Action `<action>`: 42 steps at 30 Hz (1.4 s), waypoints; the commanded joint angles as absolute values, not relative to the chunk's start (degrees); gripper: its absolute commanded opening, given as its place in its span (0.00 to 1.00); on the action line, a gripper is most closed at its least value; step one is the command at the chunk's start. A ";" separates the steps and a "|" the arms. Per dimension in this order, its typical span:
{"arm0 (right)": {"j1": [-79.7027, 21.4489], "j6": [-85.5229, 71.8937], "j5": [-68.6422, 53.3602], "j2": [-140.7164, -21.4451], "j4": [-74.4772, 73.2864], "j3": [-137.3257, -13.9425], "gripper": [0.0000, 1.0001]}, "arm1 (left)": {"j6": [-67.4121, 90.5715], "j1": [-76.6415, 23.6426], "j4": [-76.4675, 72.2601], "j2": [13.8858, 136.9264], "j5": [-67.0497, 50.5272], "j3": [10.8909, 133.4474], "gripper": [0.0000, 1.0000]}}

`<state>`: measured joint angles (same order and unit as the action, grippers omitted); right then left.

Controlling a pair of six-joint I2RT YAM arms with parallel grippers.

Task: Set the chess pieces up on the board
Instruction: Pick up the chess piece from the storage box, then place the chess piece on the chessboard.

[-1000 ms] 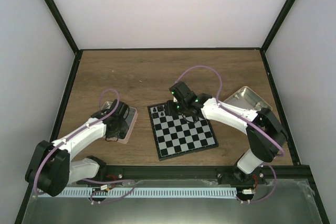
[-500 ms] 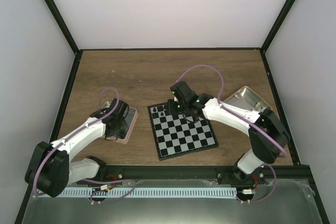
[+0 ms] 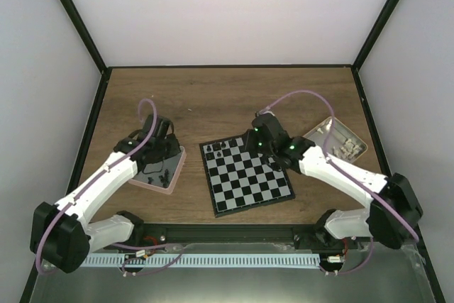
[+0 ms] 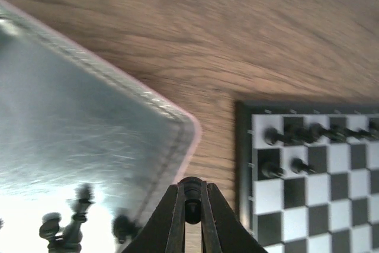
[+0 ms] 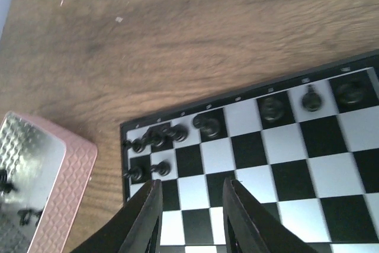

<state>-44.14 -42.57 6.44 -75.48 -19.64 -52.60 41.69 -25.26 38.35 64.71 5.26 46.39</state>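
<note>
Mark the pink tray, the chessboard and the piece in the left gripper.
pink tray (image 4: pixel 188 125): left wrist view, rounded corner of its rim.
chessboard (image 3: pixel 250 177): top view, a bare square near its middle.
held black piece (image 4: pixel 190 192): left wrist view, its rounded head.

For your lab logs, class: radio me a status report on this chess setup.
Left gripper shut on black piece, above pink tray rim. Right gripper open, empty, over board. No obstruction seen.
</note>
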 commanded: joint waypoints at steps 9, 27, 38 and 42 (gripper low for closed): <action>-40.18 -52.13 17.78 -63.20 -19.97 -44.27 0.32 | 33.40 -40.36 32.22 76.54 -3.45 57.43 0.04; -39.51 -53.30 19.84 -57.86 -21.53 -40.30 0.35 | 28.67 -49.89 42.73 102.64 8.10 74.98 0.08; -39.39 -52.65 18.60 -58.10 -20.76 -39.77 0.36 | 26.97 -48.88 42.72 107.60 10.68 79.01 0.08; -39.38 -52.86 18.13 -58.18 -20.44 -39.36 0.36 | 27.07 -48.56 41.58 108.77 10.55 79.30 0.08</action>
